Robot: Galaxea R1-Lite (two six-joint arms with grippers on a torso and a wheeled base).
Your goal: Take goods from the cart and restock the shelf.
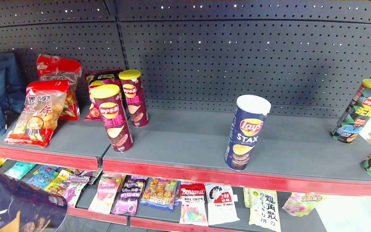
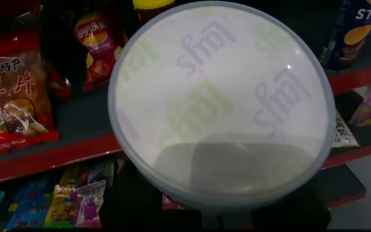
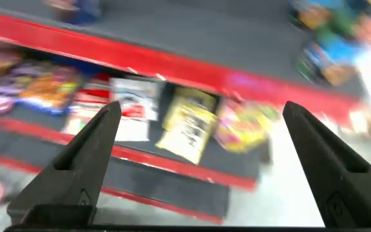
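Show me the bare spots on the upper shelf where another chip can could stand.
Widest bare patch on the upper shelf: between the maroon cans and the blue can. A second lies between the blue can and the green can. The left end is crowded with snack bags. The held can should fit either.

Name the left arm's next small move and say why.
Probably raise the held can toward the shelf, into its bare stretch between the front purple can and the blue can. The held can hangs below that shelf's red edge, and similar cans stand there upright.
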